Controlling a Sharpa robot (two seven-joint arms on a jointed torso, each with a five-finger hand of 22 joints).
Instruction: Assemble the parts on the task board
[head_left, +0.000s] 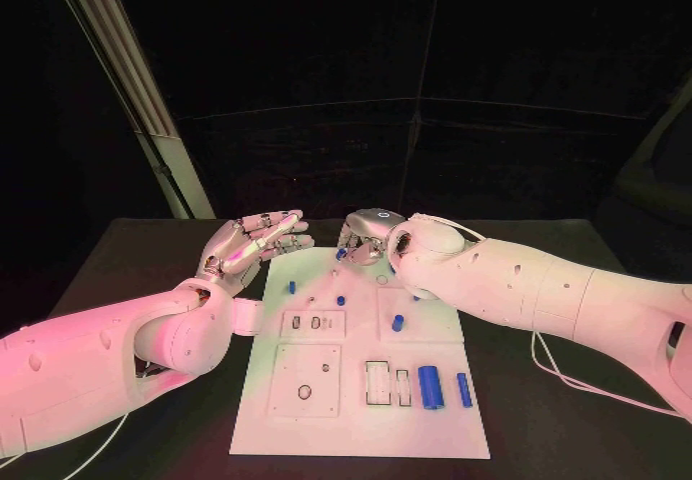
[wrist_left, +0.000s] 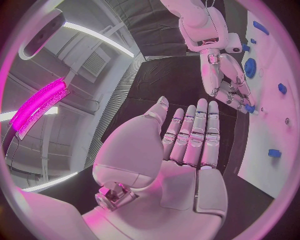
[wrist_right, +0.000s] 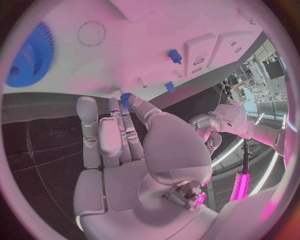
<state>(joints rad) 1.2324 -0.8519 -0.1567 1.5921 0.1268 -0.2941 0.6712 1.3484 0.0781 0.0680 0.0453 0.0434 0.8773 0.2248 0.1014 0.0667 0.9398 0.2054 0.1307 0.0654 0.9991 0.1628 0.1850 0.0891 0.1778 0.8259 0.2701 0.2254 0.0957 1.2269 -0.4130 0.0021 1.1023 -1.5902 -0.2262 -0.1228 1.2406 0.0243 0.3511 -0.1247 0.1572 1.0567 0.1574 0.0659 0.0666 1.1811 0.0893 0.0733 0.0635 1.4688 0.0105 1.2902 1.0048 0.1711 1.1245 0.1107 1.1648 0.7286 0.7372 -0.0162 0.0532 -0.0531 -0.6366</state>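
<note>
Right hand (head_left: 368, 238) pinches a small blue part (wrist_right: 125, 98) at the task board (head_left: 361, 420) 12 o'clock edge
Left hand (head_left: 257, 245) hovers at 10 o'clock, fingers close together, holding nothing

The left hand (head_left: 254, 244) is hovering open, palm sideways, its fingers (wrist_left: 195, 131) lying straight and close together. The right arm (head_left: 548, 290) is reaching in from the right, and the right hand (head_left: 366, 240) is pointing down, pinching something small and blue between its fingertips (wrist_right: 127, 102).
</note>
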